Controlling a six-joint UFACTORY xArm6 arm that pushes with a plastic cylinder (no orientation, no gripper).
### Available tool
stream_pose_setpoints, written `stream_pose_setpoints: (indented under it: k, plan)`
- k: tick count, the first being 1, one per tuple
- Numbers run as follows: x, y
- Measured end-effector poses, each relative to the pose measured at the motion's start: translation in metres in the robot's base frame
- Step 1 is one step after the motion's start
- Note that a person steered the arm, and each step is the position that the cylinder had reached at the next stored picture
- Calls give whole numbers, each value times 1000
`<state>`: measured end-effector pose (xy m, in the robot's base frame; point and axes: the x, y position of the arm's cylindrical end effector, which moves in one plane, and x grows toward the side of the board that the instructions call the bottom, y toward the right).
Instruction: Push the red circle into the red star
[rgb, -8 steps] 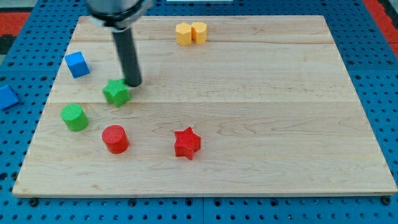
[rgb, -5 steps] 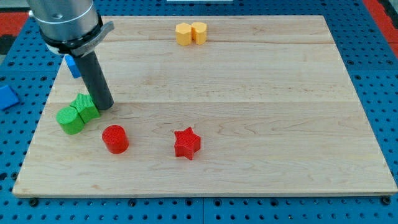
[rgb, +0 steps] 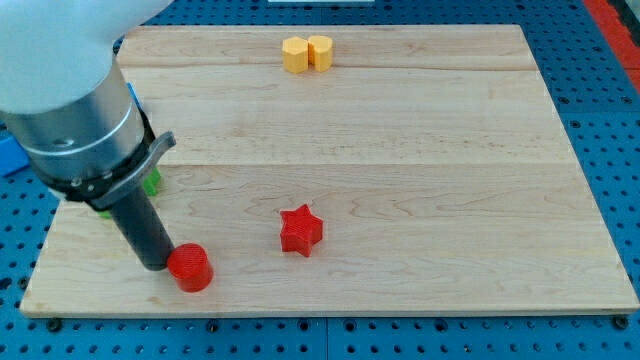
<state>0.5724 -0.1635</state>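
The red circle (rgb: 189, 268) lies near the board's bottom left. The red star (rgb: 300, 229) lies to its right and slightly higher, about a hand's width away. My tip (rgb: 156, 264) rests on the board right at the red circle's left side, touching or nearly touching it. The rod and the arm's grey body rise up to the view's left.
Two yellow blocks (rgb: 306, 52) sit together at the board's top middle. A green block (rgb: 152, 182) peeks out behind the arm at the left; the rest of the green blocks and a blue block are hidden by the arm. The board's bottom edge (rgb: 320, 306) is close below the circle.
My tip moved down and left past the green blocks to the red circle's left side. The red circle has slid down and slightly right. The red star has not moved.
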Motion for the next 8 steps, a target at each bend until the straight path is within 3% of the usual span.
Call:
stream_pose_setpoints:
  k: [1, 2, 3, 4, 5, 7, 8]
  plan:
    - [1, 6]
    - [13, -27]
    - [25, 21]
    - [7, 83]
    - [-18, 94]
    - [-9, 108]
    - [-40, 133]
